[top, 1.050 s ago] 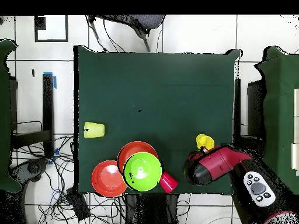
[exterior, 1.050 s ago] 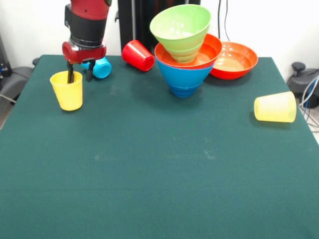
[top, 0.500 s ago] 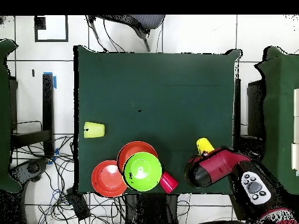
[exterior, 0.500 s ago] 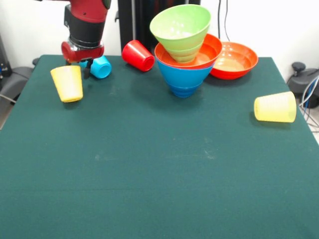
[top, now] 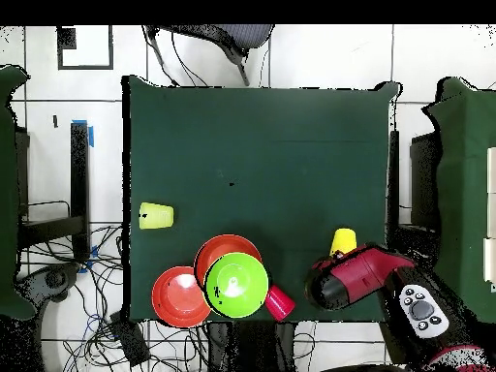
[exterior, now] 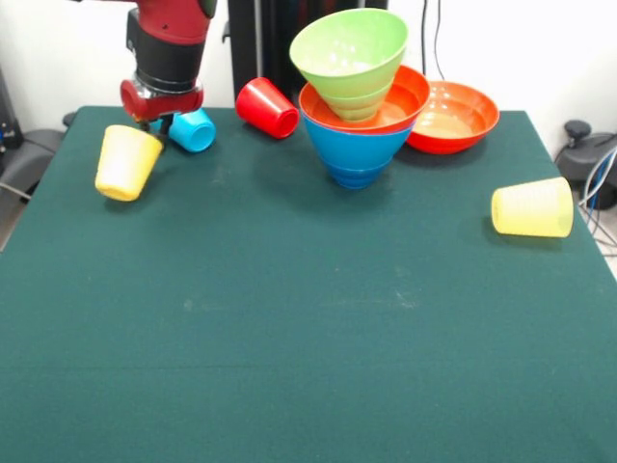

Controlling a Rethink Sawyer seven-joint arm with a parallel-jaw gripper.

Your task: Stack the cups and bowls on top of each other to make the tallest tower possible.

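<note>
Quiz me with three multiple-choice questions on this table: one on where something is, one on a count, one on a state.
1. Where does the ribbed pale yellow cup lie?
A. beside the red cup
B. alone, apart from the rest
C. inside the tower

2. How many bowls stand outside the tower?
A. one
B. three
C. none

3. How is the opaque yellow cup?
A. upright on the cloth
B. tipped over, at the end effector
C. nested in a bowl

Answers: 1 B, nothing lies near it. 2 A, one orange-red bowl behind. 3 B, it lies on the cloth.
</note>
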